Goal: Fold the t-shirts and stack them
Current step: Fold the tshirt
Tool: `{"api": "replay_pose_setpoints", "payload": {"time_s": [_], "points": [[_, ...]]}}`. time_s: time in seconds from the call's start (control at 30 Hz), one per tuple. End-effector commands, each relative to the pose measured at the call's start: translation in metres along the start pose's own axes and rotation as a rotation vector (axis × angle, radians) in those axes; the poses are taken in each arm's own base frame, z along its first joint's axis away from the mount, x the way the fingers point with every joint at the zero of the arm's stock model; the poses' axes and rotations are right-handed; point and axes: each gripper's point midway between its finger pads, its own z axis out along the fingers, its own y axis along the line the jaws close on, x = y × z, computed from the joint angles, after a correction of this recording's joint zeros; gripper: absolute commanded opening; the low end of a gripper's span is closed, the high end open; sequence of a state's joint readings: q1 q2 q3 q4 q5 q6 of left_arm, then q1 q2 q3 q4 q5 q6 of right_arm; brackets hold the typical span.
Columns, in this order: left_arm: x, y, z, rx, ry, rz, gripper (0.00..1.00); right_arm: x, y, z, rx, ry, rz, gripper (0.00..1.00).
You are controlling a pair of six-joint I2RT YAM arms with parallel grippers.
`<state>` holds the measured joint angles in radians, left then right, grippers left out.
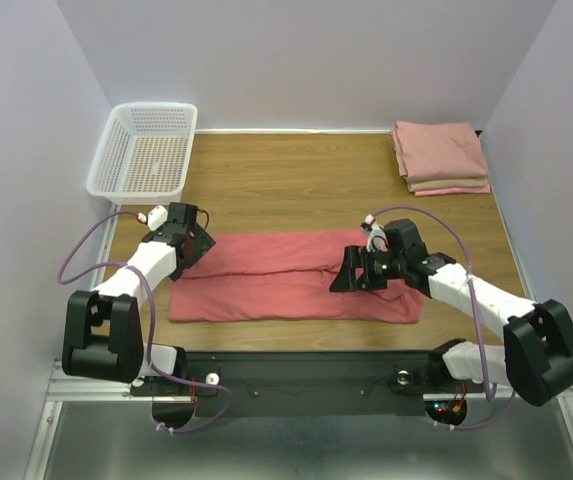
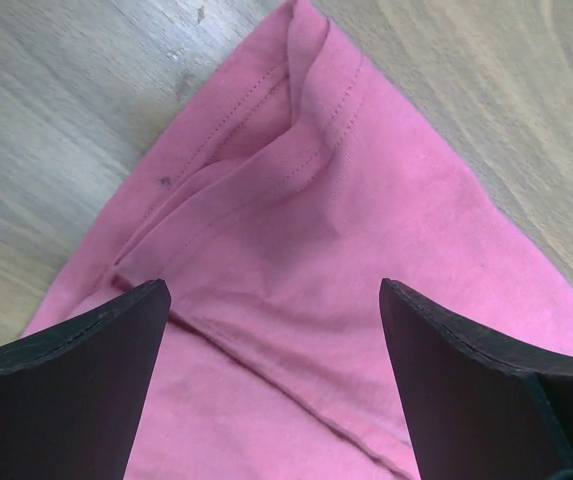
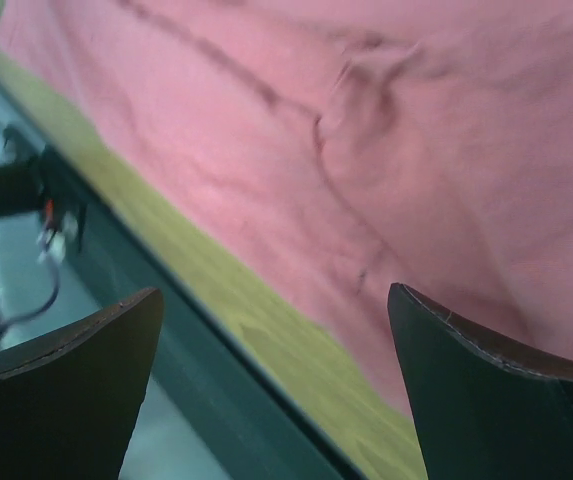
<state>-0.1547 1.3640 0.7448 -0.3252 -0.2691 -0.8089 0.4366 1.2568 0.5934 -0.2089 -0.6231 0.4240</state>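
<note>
Left fingers point(image 2: 66, 385), right fingers point(image 3: 61, 385) spread, empty, above coral-red shirt point(image 1: 266, 280) (hem near table point(image 1: 286, 185) edge).

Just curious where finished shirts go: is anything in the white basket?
No, only bare lattice shows inside the white basket; the folded shirts lie elsewhere.

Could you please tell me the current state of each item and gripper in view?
coral-red t-shirt: partly folded lengthwise, lying flat
folded shirts: stacked, far right corner
white basket: upright, nothing visible inside
left gripper: jaws open over the shirt's left end
right gripper: jaws open over its right part
</note>
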Motion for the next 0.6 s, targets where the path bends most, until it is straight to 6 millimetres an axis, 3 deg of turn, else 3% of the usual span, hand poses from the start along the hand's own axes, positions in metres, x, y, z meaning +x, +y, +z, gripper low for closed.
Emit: {"api": "replay_pose_setpoints", "payload": {"time_s": [0.0,0.03,0.13,0.17,0.23,0.27,0.37,0.43,0.57], "points": [[-0.025,-0.016,-0.028,0.083,-0.059,-0.031,0.98,-0.062,0.000,-0.019,0.143,-0.245,-0.068,1.00],[-0.029,-0.025,-0.032,0.127,-0.071,-0.023,0.98,-0.074,-0.012,-0.021,0.220,-0.292,-0.044,1.00],[-0.037,-0.044,-0.040,0.210,-0.091,-0.009,0.98,-0.100,-0.017,-0.023,0.287,-0.349,-0.038,1.00],[-0.037,-0.049,-0.038,0.221,-0.087,0.001,0.98,-0.104,-0.030,-0.015,0.337,-0.334,-0.026,1.00],[-0.038,-0.063,-0.034,0.274,-0.084,0.029,0.98,-0.121,-0.031,-0.010,0.357,-0.339,-0.046,1.00],[-0.034,-0.067,-0.025,0.265,-0.058,0.045,0.98,-0.118,-0.043,0.002,0.385,-0.299,-0.026,1.00],[-0.034,-0.076,-0.011,0.256,-0.036,0.075,0.98,-0.124,-0.045,0.015,0.379,-0.268,-0.018,1.00],[-0.028,-0.074,0.007,0.218,-0.006,0.095,0.98,-0.120,-0.053,0.025,0.388,-0.234,-0.007,1.00],[-0.023,-0.064,0.034,0.148,0.028,0.101,0.98,-0.108,-0.051,0.040,0.346,-0.165,-0.015,1.00]]}}
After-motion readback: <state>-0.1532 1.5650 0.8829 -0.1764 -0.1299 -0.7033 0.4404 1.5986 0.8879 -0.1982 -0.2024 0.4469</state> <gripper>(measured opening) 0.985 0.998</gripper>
